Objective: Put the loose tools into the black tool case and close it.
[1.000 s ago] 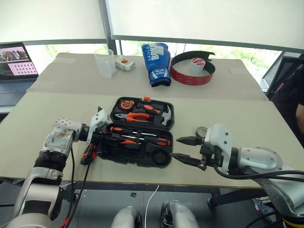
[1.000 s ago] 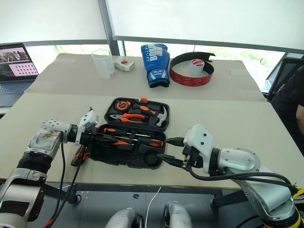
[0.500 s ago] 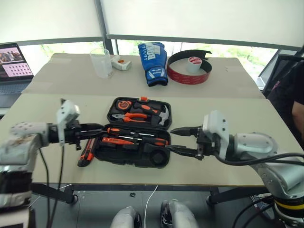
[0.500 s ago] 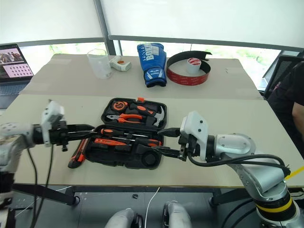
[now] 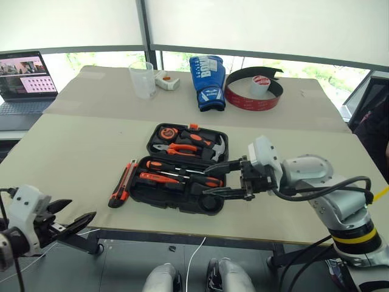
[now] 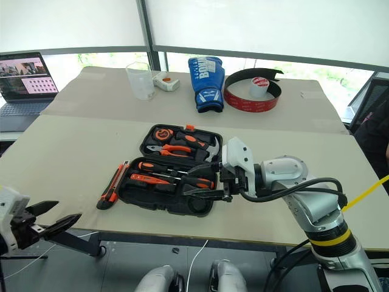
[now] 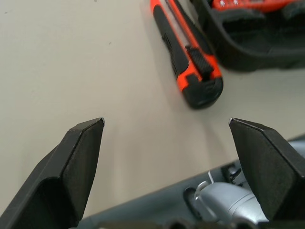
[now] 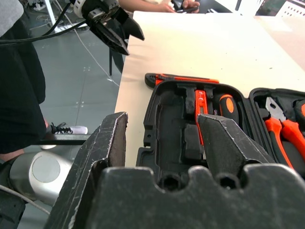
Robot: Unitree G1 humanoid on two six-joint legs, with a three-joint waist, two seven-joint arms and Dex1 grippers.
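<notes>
The black tool case (image 5: pixel 214 132) lies open in the middle of the table. Pliers, a hammer and a tape measure sit in its far half. Several screwdrivers (image 5: pixel 176 173) with orange and black handles lie in its near half. The orange-and-black utility knife (image 5: pixel 123 184) lies on the table beside the case's left edge, also seen in the left wrist view (image 7: pixel 190 67). My left gripper (image 5: pixel 79 210) hangs open and empty off the table's near left edge. My right gripper (image 5: pixel 206 179) is open and empty, pointing left over the right end of the case's near half.
At the back stand a laptop (image 5: pixel 24 76), a clear cup (image 5: pixel 143 79), a blue boxing glove (image 5: pixel 209 82) and a red-and-black curved band (image 5: pixel 254 100) around a white tape roll. A person's dark clothing (image 8: pixel 19 76) shows beside the table.
My left gripper has let go at the case's left end, opened, and pulled back to the table's near left edge. My right gripper has edged left over the case. The camera shifted.
</notes>
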